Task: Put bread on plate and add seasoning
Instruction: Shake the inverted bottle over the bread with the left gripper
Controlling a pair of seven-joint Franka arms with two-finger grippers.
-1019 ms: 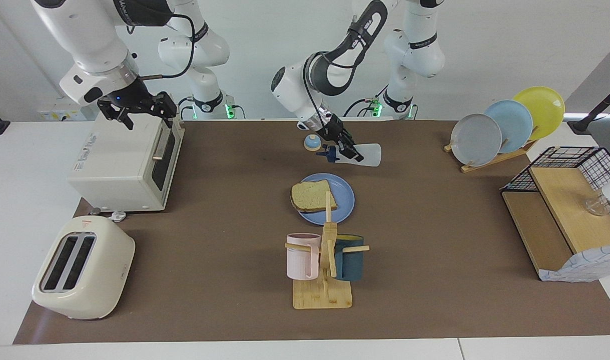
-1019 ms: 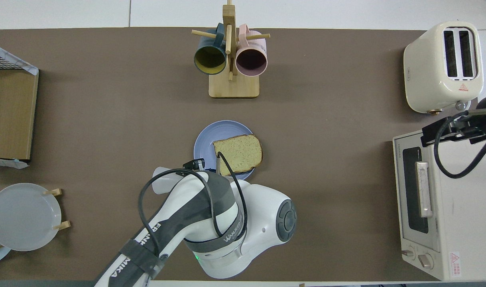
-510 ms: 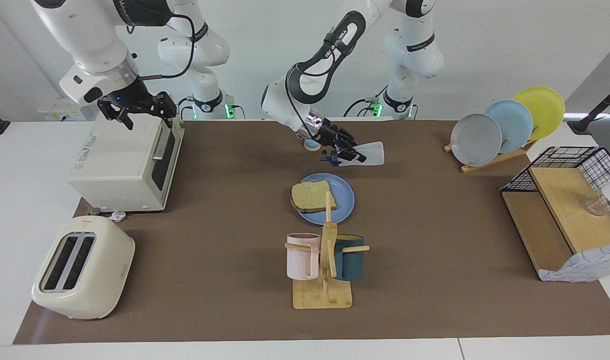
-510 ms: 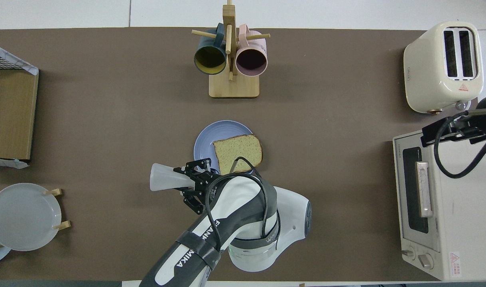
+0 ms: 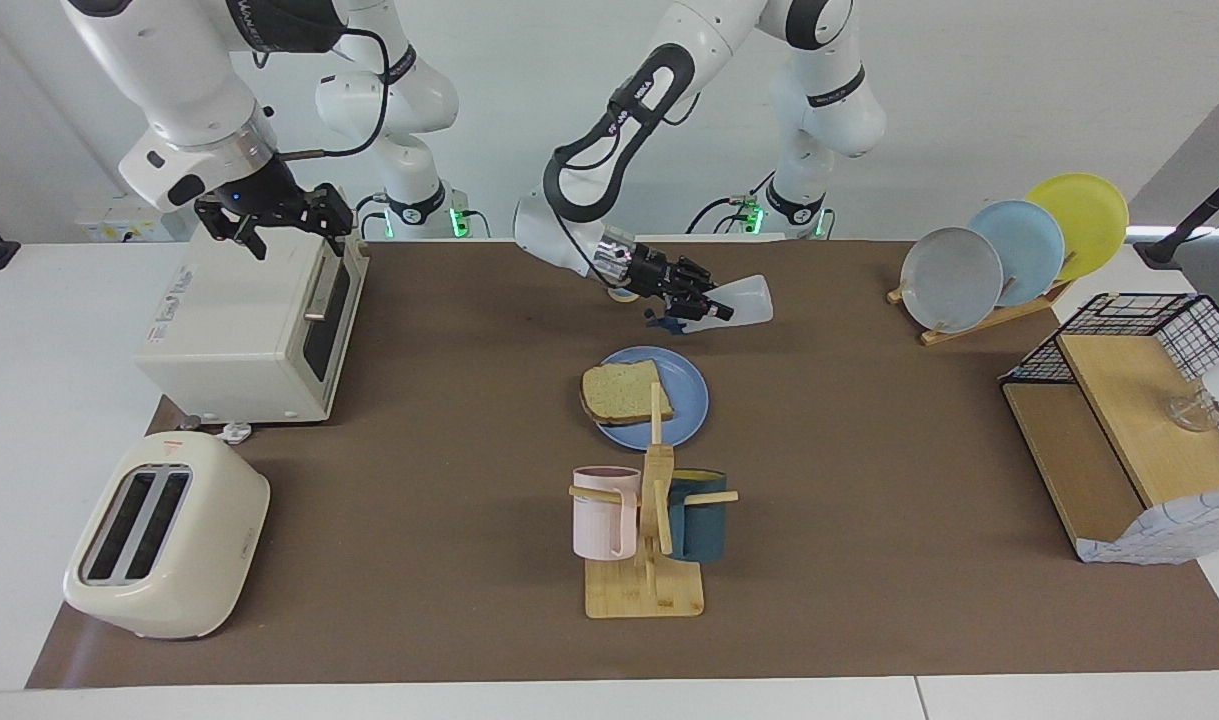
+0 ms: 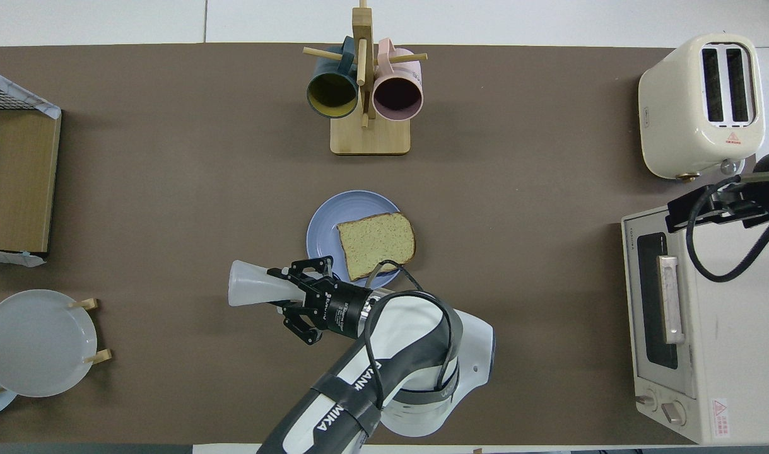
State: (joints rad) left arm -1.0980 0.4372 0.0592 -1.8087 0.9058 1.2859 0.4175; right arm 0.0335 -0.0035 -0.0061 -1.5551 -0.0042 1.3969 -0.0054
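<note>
The bread point(image 5: 624, 392) lies on the round blue plate point(image 5: 687, 405) in the middle of the table, and overhangs the rim toward the right arm's end; both show in the overhead view, bread point(image 6: 376, 236) and plate point(image 6: 326, 222). My left gripper point(image 5: 697, 306) is shut on the seasoning bottle point(image 5: 747, 298). It holds the bottle on its side in the air, dark cap lowest, over the table just nearer to the robots than the plate. From overhead the bottle point(image 6: 250, 291) sticks out of the left gripper point(image 6: 294, 294). My right gripper point(image 5: 274, 218) waits open over the toaster oven.
A toaster oven point(image 5: 254, 325) and a toaster point(image 5: 164, 535) stand at the right arm's end. A mug rack point(image 5: 649, 530) stands farther from the robots than the plate. A rack of upright plates point(image 5: 1009, 255) and a wooden shelf point(image 5: 1119, 450) are at the left arm's end. A small bell point(image 5: 624, 292) sits by the left gripper.
The left arm has swung its wrist and elbow round and up. The bottle has stayed in its grip and tilted flatter. The right arm has not moved.
</note>
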